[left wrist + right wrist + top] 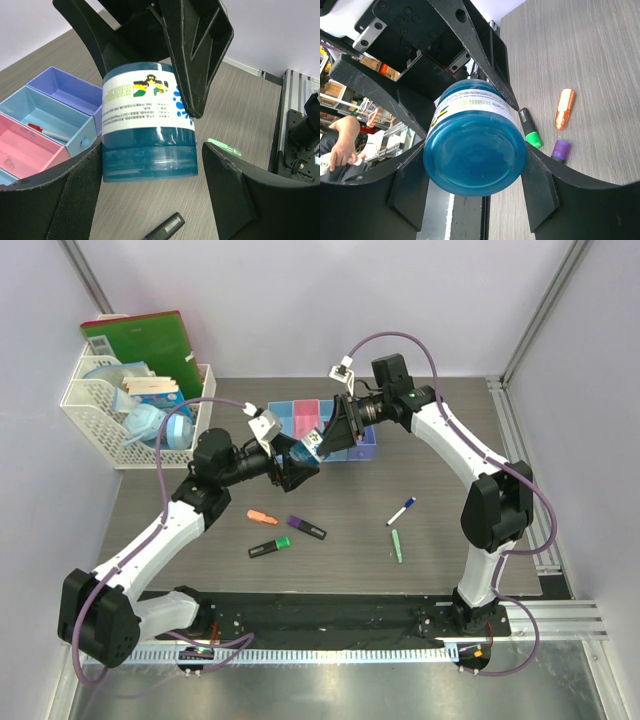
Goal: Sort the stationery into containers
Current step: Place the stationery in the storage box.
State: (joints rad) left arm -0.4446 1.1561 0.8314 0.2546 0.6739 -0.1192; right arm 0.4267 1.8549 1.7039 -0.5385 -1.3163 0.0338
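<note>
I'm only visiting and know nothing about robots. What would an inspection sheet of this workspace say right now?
Surface: grey wood-grain table.
Job's things: blue jar aloft beside the bins; red-capped marker in the light blue bin; orange highlighter, purple highlighter, green highlighter, blue-capped marker, green pen loose.
Clutter: white basket, stuffed, far left.
Hands: right hand clamps the jar; left hand flanks it, grip unclear.
Cables: purple cables arch in loose loops.
Surroundings: pale walls, metal frame.
</note>
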